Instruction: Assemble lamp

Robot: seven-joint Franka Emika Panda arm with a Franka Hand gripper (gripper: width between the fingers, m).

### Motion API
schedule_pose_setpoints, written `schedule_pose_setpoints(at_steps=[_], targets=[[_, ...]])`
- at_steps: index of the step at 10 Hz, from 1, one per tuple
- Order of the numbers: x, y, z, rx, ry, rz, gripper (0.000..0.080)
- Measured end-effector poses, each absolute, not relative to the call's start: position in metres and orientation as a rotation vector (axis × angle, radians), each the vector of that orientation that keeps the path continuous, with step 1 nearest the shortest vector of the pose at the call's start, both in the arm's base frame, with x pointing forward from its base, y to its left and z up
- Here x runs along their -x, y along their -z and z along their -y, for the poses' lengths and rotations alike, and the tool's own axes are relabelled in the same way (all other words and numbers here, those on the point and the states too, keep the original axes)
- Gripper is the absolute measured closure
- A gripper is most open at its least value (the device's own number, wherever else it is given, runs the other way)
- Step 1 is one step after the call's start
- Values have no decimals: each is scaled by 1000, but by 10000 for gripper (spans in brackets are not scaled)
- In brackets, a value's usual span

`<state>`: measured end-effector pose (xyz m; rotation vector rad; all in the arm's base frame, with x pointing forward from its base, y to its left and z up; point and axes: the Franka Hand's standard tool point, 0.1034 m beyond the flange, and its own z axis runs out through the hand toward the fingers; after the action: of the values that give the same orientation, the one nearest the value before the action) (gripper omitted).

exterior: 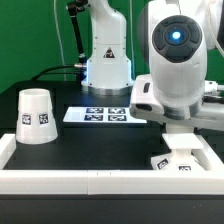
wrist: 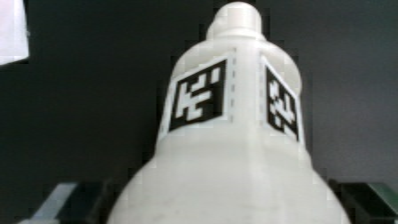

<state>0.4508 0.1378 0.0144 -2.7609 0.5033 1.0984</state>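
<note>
The white bulb (wrist: 222, 120) fills the wrist view, with its narrow neck pointing away and two square tags on its body. Its round end sits between my gripper's (wrist: 217, 208) two dark fingers (wrist: 75, 200), which press against its sides. In the exterior view my gripper (exterior: 180, 126) is low over the front right of the table, mostly hidden by the arm. White tagged pieces (exterior: 172, 162) lie just under it; I cannot tell the base from the bulb there. The tapered shade (exterior: 37, 115) stands upright at the exterior view's left, far from the gripper.
The marker board (exterior: 105, 114) lies flat at the back middle of the table. A white rail (exterior: 70, 182) runs along the front edge and up both sides. The robot's pedestal (exterior: 107, 60) stands behind the board. A white edge (wrist: 11, 35) shows beside the bulb.
</note>
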Motion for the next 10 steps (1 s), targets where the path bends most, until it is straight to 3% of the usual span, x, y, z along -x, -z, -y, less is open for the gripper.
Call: schedule_pose_setpoints(at_steps=[4, 5, 8, 10], targets=[[-452, -15, -136, 2760, -1094, -487, 223], [-457, -21, -124, 2750, -1074, -412, 223], [-491, -71, -92, 2713, -1020, -348, 222], [-502, -79, -87, 2724, -961, -351, 222]])
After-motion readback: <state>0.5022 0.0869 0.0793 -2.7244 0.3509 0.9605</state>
